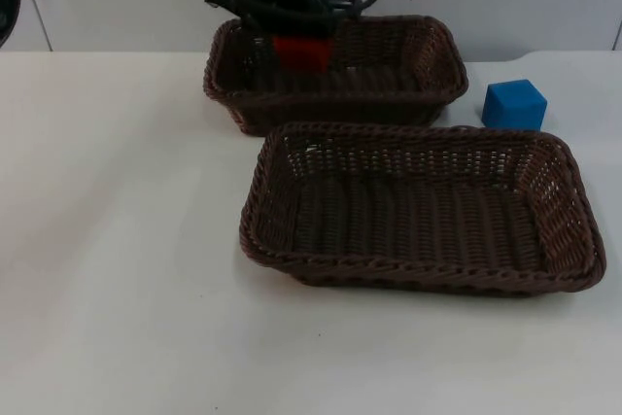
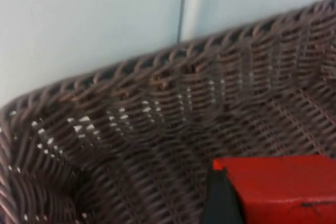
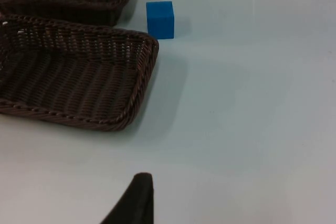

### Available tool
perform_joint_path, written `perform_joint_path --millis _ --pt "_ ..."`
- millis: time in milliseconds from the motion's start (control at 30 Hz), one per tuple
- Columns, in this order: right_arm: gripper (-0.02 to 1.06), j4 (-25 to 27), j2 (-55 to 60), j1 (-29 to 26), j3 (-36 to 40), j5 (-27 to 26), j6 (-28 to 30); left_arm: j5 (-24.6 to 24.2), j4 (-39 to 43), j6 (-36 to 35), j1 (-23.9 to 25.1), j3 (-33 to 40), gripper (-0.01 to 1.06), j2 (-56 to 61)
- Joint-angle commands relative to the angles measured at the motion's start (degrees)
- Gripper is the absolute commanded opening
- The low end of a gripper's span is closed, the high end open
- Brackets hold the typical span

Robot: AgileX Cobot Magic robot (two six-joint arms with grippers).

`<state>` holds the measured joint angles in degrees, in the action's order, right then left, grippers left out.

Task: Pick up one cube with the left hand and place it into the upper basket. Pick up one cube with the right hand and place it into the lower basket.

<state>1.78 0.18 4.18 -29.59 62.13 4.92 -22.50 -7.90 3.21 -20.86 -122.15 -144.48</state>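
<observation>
While the left hand (image 1: 299,38) hangs over the upper basket (image 1: 437,46), clamped on the red cube (image 1: 301,51), that cube sits above the basket's left part, so release looks like the next step there. Blue cube (image 1: 514,104) rests on the counter (image 1: 117,240) just past the lower basket's (image 1: 418,274) far right corner, i.e. on the right arm's side. Right hand (image 3: 137,203) waits high over the counter w/ the cube ahead of it; can't tell if its fingers are apart.

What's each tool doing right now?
Left tool: shut on red cube, over upper basket.
Right tool: cannot tell; waits by lower basket.
</observation>
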Motion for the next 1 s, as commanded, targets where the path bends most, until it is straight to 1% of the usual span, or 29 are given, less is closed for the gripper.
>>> perform_joint_path --millis 0,300,333,400,433,467,633,667,733,767,800,867,967 --pt "1.05 -0.07 -0.18 -0.49 0.01 -0.30 0.23 1.33 -0.30 -0.06 0.37 -0.39 0.00 -0.40" --pt "1.05 -0.07 -0.18 -0.49 0.01 -0.30 0.23 1.23 -0.04 -0.06 1.39 -0.39 0.00 -2.35" --pt "1.05 -0.07 -0.18 -0.49 0.01 -0.30 0.23 0.89 -0.04 -0.06 1.39 -0.39 0.03 -2.65" --pt "1.05 -0.07 -0.18 -0.49 0.01 -0.30 0.23 0.58 -0.04 -0.06 1.39 -0.39 0.13 -3.09" --pt "1.05 -0.07 -0.18 -0.49 0.01 -0.30 0.23 0.44 -0.04 -0.06 1.49 -0.39 0.22 -3.24" --pt "1.05 -0.07 -0.18 -0.49 0.01 -0.30 0.23 0.44 -0.04 -0.06 1.49 -0.39 0.22 -3.24" --pt "1.05 -0.07 -0.18 -0.49 0.01 -0.30 0.23 0.76 -0.04 -0.06 1.49 -0.39 0.58 -3.24" --pt "1.05 -0.07 -0.18 -0.49 0.01 -0.30 0.23 0.76 -0.04 -0.06 1.49 -0.39 0.58 -3.24" --pt "1.05 -0.07 -0.18 -0.49 0.01 -0.30 0.23 0.76 -0.31 -0.06 1.49 -0.39 0.73 -3.24" --pt "1.05 -0.07 -0.18 -0.49 0.01 -0.30 0.23 0.44 -0.57 -0.06 1.49 -0.39 0.78 -3.24" --pt "1.05 -0.07 -0.18 -0.49 0.01 -0.30 0.23 0.44 -0.57 -0.06 1.49 -0.39 0.78 -3.24" --pt "1.05 -0.07 -0.18 -0.49 0.01 -0.30 0.23 0.35 -0.57 -0.06 1.49 -0.39 0.85 -3.24" --pt "1.05 -0.07 -0.18 -0.49 0.01 -0.30 0.36 -0.55 -0.57 -0.06 1.49 -0.39 0.87 -2.90"
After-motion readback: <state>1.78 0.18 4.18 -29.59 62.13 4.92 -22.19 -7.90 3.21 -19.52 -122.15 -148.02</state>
